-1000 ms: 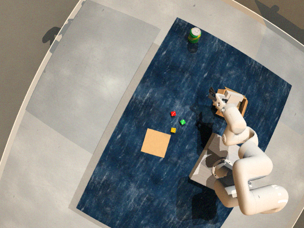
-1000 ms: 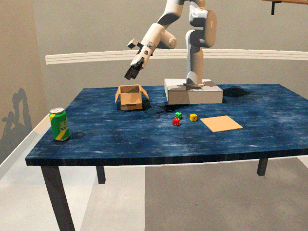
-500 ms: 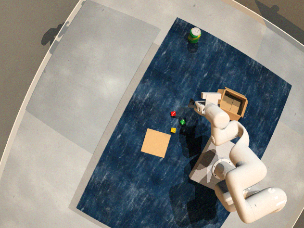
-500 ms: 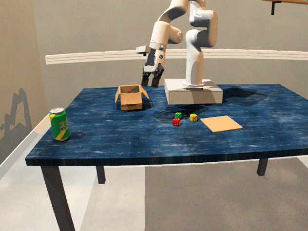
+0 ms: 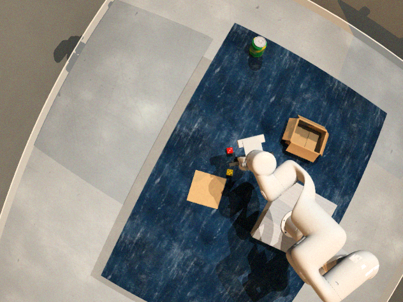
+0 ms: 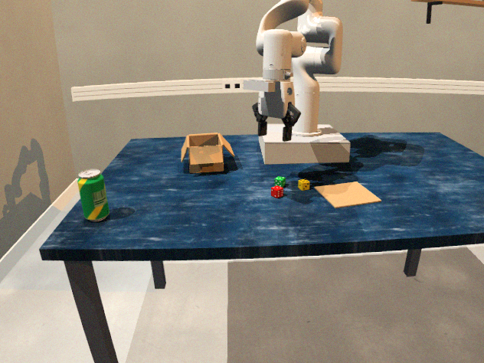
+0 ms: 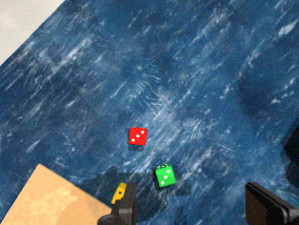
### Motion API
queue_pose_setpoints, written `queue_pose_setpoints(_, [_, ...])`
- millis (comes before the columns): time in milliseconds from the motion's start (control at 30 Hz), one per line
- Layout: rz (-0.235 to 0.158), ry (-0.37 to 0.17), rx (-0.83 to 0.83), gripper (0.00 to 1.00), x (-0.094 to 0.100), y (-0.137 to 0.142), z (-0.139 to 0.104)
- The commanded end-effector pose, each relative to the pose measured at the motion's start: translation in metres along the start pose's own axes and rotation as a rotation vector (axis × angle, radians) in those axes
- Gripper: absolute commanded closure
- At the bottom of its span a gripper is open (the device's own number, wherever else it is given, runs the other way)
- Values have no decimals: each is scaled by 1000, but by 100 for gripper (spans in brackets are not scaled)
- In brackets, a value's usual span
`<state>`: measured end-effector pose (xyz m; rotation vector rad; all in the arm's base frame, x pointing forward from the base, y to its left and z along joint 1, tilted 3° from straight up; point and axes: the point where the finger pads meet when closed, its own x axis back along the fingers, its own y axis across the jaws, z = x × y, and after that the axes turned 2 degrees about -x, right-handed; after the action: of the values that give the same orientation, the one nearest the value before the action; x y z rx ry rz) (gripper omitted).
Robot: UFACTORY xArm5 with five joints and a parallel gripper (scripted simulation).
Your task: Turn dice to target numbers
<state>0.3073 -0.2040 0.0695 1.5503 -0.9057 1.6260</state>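
The gripper (image 5: 233, 164) (image 6: 274, 135) (image 7: 190, 201) hangs above the table with its jaws spread wide and holding nothing. Below them lies the green die (image 6: 279, 181) (image 7: 165, 176), which in the wrist view appears between the fingers (the arm hides it from the top camera). The red die (image 5: 229, 150) (image 6: 276, 191) (image 7: 138, 136), three pips up, sits below the jaws, nearer the exterior camera than the green one. Also lower than the jaws, the yellow die (image 5: 229, 172) (image 6: 303, 184) (image 7: 119, 194) is partly behind one finger in the wrist view, with the mat (image 5: 206, 189) (image 6: 348, 194) (image 7: 52, 197) beyond it; all three dice are off the mat.

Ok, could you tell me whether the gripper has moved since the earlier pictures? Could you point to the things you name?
Yes: in the exterior view, the gripper (image 5: 236, 164) (image 6: 274, 132) (image 7: 190, 201) went from above the cardboard box (image 6: 206, 158) to before the white base (image 6: 306, 152).
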Motion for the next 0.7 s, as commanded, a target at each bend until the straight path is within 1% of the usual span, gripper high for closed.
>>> queue_pose_setpoints(0, [-30, -62, 44, 0, 5, -14, -17])
queue_pose_setpoints(100, [-37, -74, 54, 0, 6, -17, -22])
queue_pose_setpoints(667, [-37, -74, 55, 0, 6, -17, -22])
